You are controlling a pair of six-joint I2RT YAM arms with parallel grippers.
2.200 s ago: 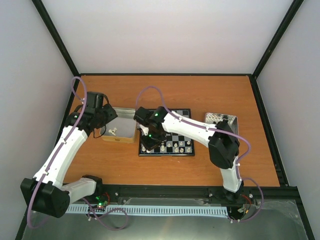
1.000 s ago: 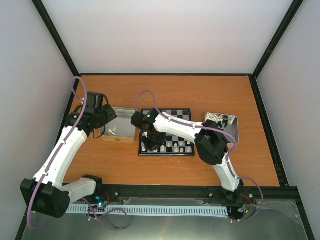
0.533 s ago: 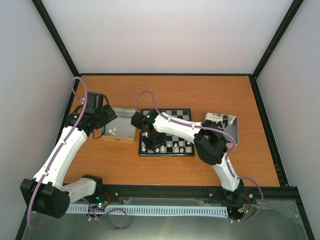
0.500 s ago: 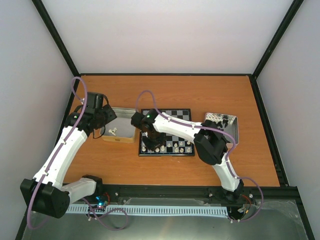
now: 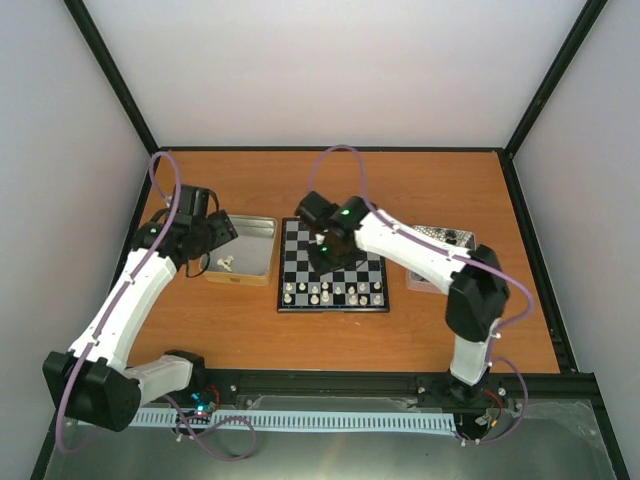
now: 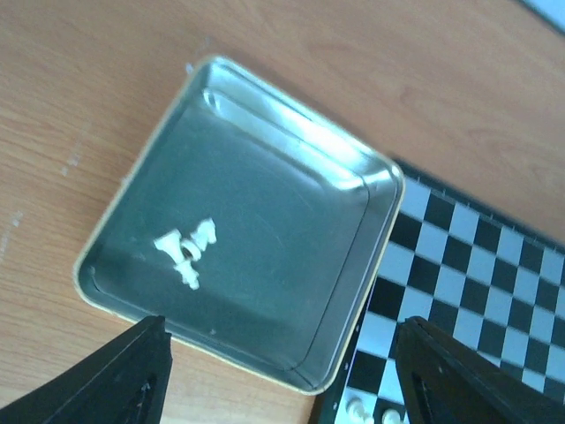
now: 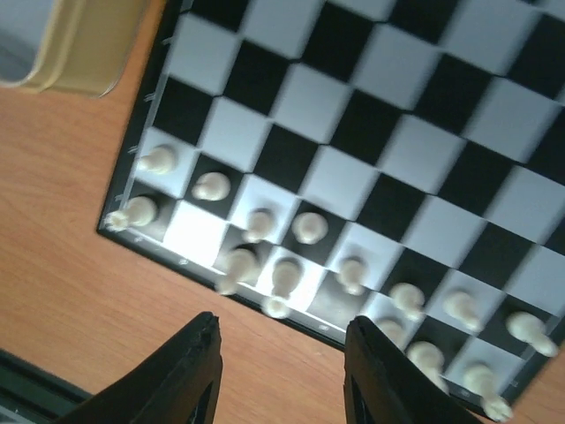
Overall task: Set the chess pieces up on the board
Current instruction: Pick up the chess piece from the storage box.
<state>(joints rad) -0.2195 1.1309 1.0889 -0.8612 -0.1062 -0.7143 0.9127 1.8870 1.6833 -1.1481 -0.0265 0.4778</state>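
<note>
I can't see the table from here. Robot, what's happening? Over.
Both open, empty: left hand at the tin, right hand over the board. Near rows hold white pieces. Tin holds two more pieces. Nothing in the way.

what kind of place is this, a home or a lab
Probably a robot lab cell: two white arms bolted to a rail at the table edge, blank walls in a black frame, only a chessboard and tins laid out.

Black-and-pale-grey chequered board [image 7: 353,132], cream-white chess pieces [image 7: 309,227], orange-brown table [image 5: 400,180], silvery tin [image 6: 265,230]
</note>
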